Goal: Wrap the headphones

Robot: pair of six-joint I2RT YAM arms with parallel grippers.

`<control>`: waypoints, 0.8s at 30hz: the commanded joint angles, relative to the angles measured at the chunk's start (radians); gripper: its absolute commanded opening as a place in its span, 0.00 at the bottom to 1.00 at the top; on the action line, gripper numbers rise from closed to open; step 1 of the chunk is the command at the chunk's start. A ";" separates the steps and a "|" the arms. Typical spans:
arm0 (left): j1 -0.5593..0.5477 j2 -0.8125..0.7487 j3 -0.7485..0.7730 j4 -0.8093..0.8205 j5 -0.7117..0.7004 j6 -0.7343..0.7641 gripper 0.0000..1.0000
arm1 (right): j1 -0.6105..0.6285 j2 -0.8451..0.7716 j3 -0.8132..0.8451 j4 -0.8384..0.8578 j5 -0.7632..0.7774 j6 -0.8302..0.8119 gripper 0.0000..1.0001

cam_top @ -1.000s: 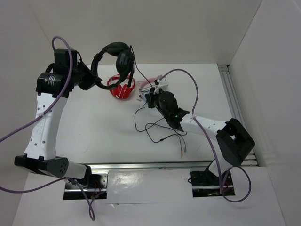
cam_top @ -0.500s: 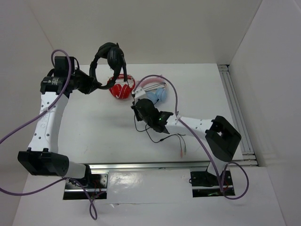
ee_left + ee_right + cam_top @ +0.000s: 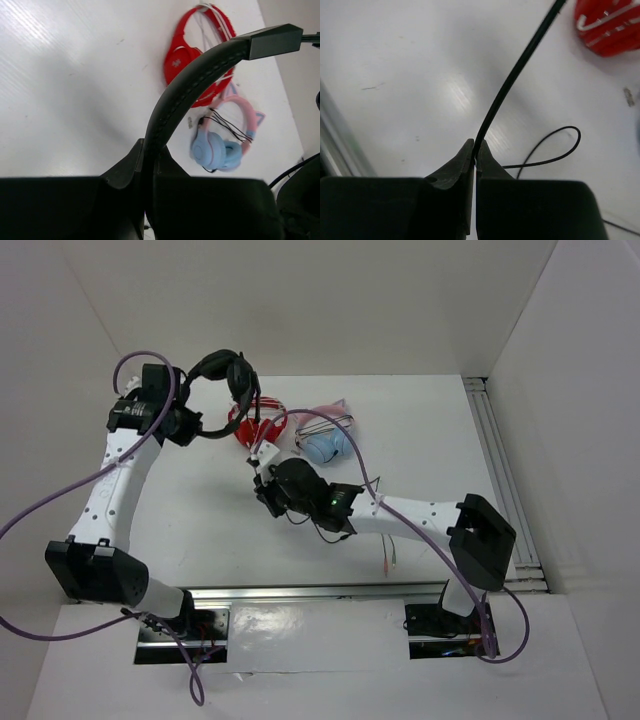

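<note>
The top camera looked down from behind the arm bases over the whole table (image 3: 200,505). The left wrist camera, raised, looked past the headphones (image 3: 190,75) at the far tabletop. The right one sat apparently lower, nearer it. All three shared the red headphones (image 3: 250,428).

Black headphones (image 3: 190,85); red-and-white headphones (image 3: 176,59); blue-pink cat-ear headphones (image 3: 216,150); white table (image 3: 200,502).

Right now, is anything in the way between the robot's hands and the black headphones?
No, nothing visible. The left hand grips the black headphones by the headband, and the right hand pinches their cable. The red headphones lie off to the side.
</note>
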 commanded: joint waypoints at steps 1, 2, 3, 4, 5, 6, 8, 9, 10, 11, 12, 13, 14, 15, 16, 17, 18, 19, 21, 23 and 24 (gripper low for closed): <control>-0.030 -0.005 -0.014 0.040 -0.145 -0.062 0.00 | 0.015 -0.055 0.088 -0.010 -0.189 -0.021 0.00; -0.041 -0.005 -0.014 0.040 -0.155 -0.062 0.00 | 0.006 -0.055 0.110 -0.010 -0.211 -0.021 0.00; -0.050 -0.005 -0.014 0.040 -0.192 -0.062 0.00 | 0.006 -0.043 0.110 -0.010 -0.220 -0.021 0.00; -0.061 0.006 -0.014 0.024 -0.221 -0.062 0.00 | 0.006 -0.043 0.122 -0.010 -0.248 -0.021 0.00; -0.079 0.006 -0.005 0.023 -0.247 -0.048 0.00 | -0.004 -0.043 0.122 -0.010 -0.266 -0.021 0.00; -0.079 0.030 0.007 0.023 -0.275 -0.027 0.00 | -0.004 -0.043 0.134 -0.010 -0.266 -0.021 0.00; -0.090 0.070 0.043 0.013 -0.290 0.074 0.00 | -0.004 -0.066 0.164 -0.044 -0.231 -0.059 0.00; -0.102 0.096 0.094 -0.001 -0.290 0.120 0.00 | -0.004 -0.075 0.176 -0.063 -0.201 -0.075 0.00; -0.102 0.163 0.134 -0.024 -0.307 0.162 0.00 | -0.015 -0.093 0.205 -0.088 -0.127 -0.090 0.00; -0.121 0.200 0.176 -0.048 -0.321 0.255 0.00 | -0.027 -0.102 0.219 -0.138 -0.090 -0.119 0.00; -0.145 0.237 0.258 -0.094 -0.321 0.307 0.00 | -0.028 -0.116 0.219 -0.156 -0.041 -0.130 0.00; -0.161 0.274 0.298 -0.139 -0.382 0.328 0.00 | -0.037 -0.148 0.230 -0.156 0.012 -0.141 0.00; -0.179 0.332 0.331 -0.174 -0.417 0.358 0.00 | -0.037 -0.165 0.230 -0.171 0.106 -0.153 0.00; -0.222 0.352 0.369 -0.203 -0.459 0.369 0.00 | -0.046 -0.185 0.218 -0.171 0.144 -0.153 0.00; -0.245 0.366 0.379 -0.237 -0.497 0.381 0.00 | -0.060 -0.205 0.196 -0.171 0.171 -0.153 0.00; -0.266 0.366 0.379 -0.250 -0.549 0.391 0.00 | -0.060 -0.245 0.182 -0.157 0.218 -0.165 0.00; -0.309 0.379 0.388 -0.260 -0.566 0.391 0.00 | -0.070 -0.263 0.156 -0.157 0.241 -0.181 0.00; -0.328 0.379 0.376 -0.260 -0.579 0.403 0.00 | -0.070 -0.280 0.156 -0.145 0.264 -0.181 0.00; -0.357 0.359 0.356 -0.260 -0.588 0.433 0.00 | -0.070 -0.320 0.119 -0.113 0.358 -0.211 0.00; -0.401 0.331 0.311 -0.234 -0.579 0.473 0.00 | -0.080 -0.339 0.079 -0.084 0.421 -0.237 0.00; -0.417 0.322 0.296 -0.210 -0.579 0.501 0.00 | -0.080 -0.349 0.069 -0.053 0.480 -0.274 0.00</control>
